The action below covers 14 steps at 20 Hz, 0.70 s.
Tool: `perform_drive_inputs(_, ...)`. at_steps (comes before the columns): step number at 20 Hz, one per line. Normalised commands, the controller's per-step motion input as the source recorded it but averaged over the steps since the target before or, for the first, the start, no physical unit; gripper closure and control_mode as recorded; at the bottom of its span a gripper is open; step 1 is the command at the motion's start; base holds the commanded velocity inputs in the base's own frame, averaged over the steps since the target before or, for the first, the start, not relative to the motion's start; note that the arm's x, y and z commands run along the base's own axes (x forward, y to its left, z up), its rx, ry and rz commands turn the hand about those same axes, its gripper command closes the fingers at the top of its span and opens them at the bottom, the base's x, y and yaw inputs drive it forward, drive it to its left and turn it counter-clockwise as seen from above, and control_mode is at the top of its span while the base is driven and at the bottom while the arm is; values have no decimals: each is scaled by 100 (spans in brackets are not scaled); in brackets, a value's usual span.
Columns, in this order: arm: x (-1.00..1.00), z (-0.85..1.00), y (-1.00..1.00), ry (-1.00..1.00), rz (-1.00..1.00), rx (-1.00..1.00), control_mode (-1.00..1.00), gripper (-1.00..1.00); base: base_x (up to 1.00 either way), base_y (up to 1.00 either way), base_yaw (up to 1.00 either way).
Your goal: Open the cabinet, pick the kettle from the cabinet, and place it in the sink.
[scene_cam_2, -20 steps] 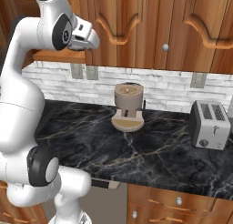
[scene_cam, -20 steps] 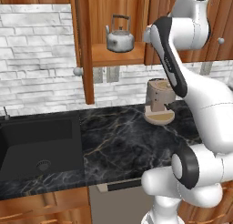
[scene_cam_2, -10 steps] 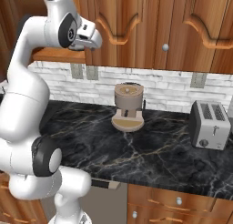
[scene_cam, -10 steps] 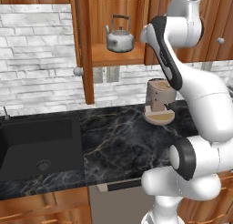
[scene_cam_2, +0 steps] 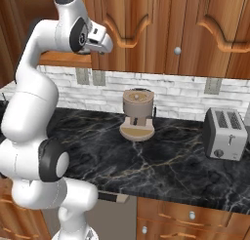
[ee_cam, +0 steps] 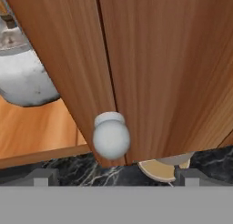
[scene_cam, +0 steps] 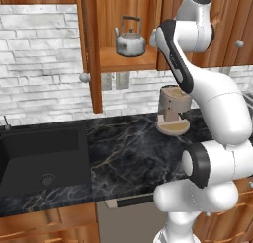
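Change: arm's upper links have swung slightly since the earlier frames; kettle, sink and bench items lie as before.
Cabinet (scene_cam: 123, 34): reddish-brown wall unit, top centre of the left base view; left door stands swung out edge-on, its round silver knob (scene_cam: 84, 77) at the lower edge; interior open to view.
Kettle (scene_cam: 130, 41): squat silver body with thin dark bail handle, upright on the cabinet's wooden shelf, upper centre of the left base view; a blurred silver curve of it sits upper left in the hand view (ee_cam: 22, 77).
Sink (scene_cam: 34, 158): matte-black basin set in the bench, lower left of the left base view, round drain on its floor.
Gripper (ee_cam: 113, 180): jaws spread wide, nothing between them; grey tips at the bottom of the hand view, facing a door edge and a second round knob (ee_cam: 111, 136) close ahead.
Bench (scene_cam_2: 171, 166): black marble with pale veins.
Beige coffee machine: centre of the right base view, on the bench by the wall.
Toaster (scene_cam_2: 225, 134): silver, right edge of the right base view.
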Motion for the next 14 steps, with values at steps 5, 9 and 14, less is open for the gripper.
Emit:
perform_drive_inputs(5,30,0,0,0,0,0,-100,-100,0,0,0)
perform_drive_inputs(9,28,0,0,0,0,0,-100,-100,0,0,0)
perform_drive_inputs(14,25,0,0,0,0,0,-100,-100,0,0,0)
